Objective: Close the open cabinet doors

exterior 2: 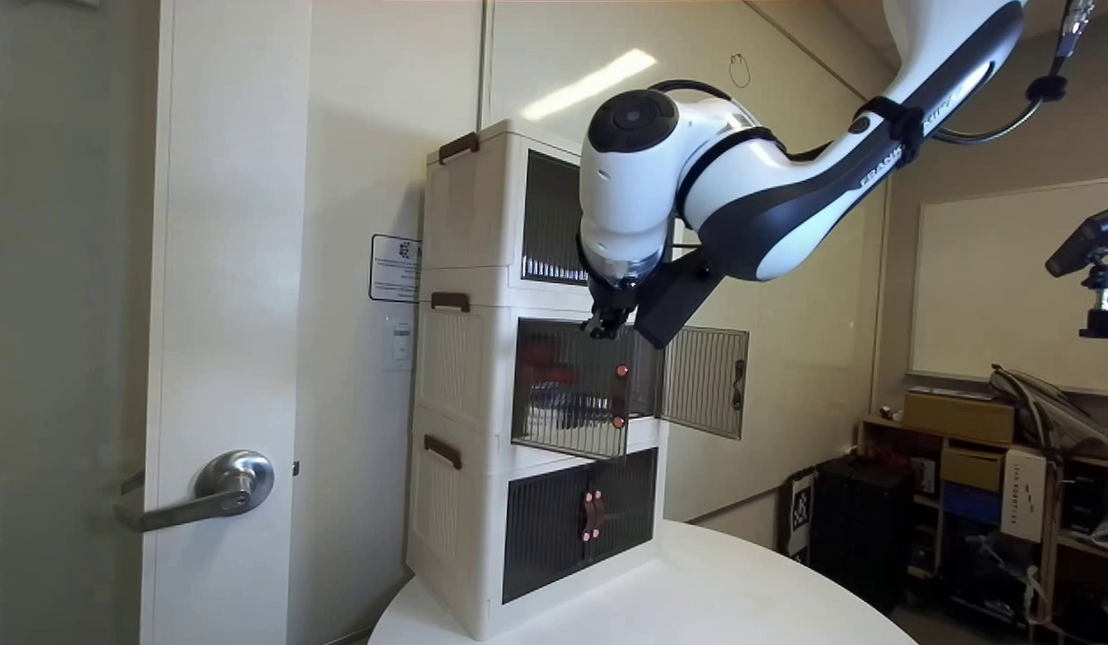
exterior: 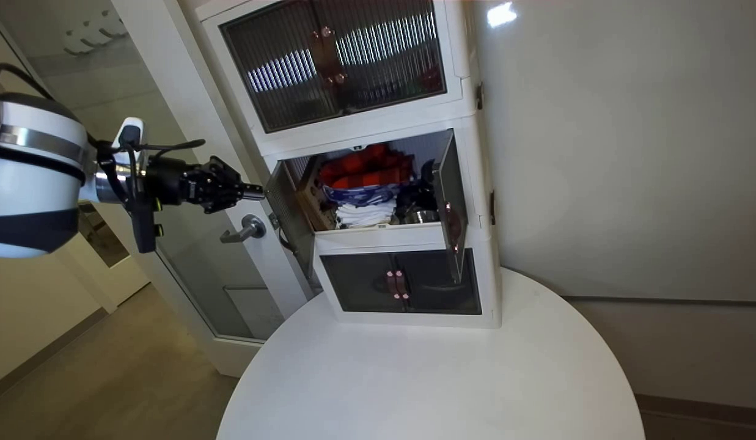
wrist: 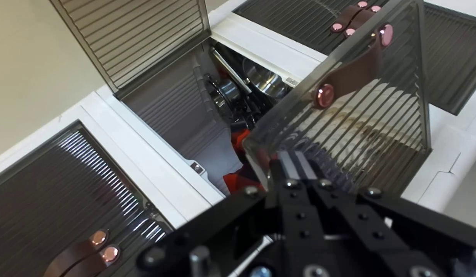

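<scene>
plainly, the arm (exterior 2: 760,179) is reading "frank", two cabinet doors (exterior 2: 708,381) are standing open, four doors (exterior: 354,287) are sitting closed, claw (wrist: 296,165) is holding fingers (wrist: 287,166) together

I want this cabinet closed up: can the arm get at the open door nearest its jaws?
Probably yes: the shut jaws are close to that door, with nothing visible in between.

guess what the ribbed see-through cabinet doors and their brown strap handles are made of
Ribbed see-through cabinet doors: probably glossy plastic, possibly glass, catching streaky highlights. Brown strap handles: seemingly leather or imitation, fairly matte, bending between shiny coppery studs.
</scene>
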Controlling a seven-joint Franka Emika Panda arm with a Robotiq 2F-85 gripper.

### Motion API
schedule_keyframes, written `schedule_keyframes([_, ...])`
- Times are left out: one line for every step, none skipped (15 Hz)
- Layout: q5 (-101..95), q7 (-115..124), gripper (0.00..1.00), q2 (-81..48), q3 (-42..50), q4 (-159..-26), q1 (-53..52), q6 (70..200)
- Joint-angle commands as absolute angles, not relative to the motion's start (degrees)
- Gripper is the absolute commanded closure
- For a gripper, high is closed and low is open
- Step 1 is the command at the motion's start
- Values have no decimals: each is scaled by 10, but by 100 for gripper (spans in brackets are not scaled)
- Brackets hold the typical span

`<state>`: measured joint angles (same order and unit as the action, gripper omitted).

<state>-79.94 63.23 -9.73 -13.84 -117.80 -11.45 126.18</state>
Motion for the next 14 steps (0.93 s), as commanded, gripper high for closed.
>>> schedule_keyframes([-821,647,100,-108,-121,-1162,-117,1257])
schedule_keyframes([-821,647,100,-108,-117,-1162,-115,1260])
schedule_keyframes([-818,645,100,-108,-115,-1162,-113,1261])
schedule_keyframes([-819,646,100,-108,-112,-1162,-113,1262])
schedule_keyframes([-817,646,100,-108,-110,-1162,-112,1263])
schedule_keyframes([-818,646,100,-108,-109,-1161,-112,1264])
schedule_keyframes([-819,648,100,-110,-107,-1160,-111,1264])
schedule_keyframes([-819,650,100,-111,-106,-1159,-110,1265])
schedule_keyframes([-824,653,100,-114,-103,-1156,-109,1268])
schedule_keyframes([-832,659,100,-118,-100,-1152,-108,1270])
schedule_keyframes([-836,661,100,-123,-98,-1148,-107,1270])
schedule_keyframes([-844,664,100,-129,-96,-1144,-106,1269])
schedule_keyframes([-853,669,100,-135,-93,-1140,-105,1268])
schedule_keyframes([-858,672,100,-141,-91,-1136,-104,1268])
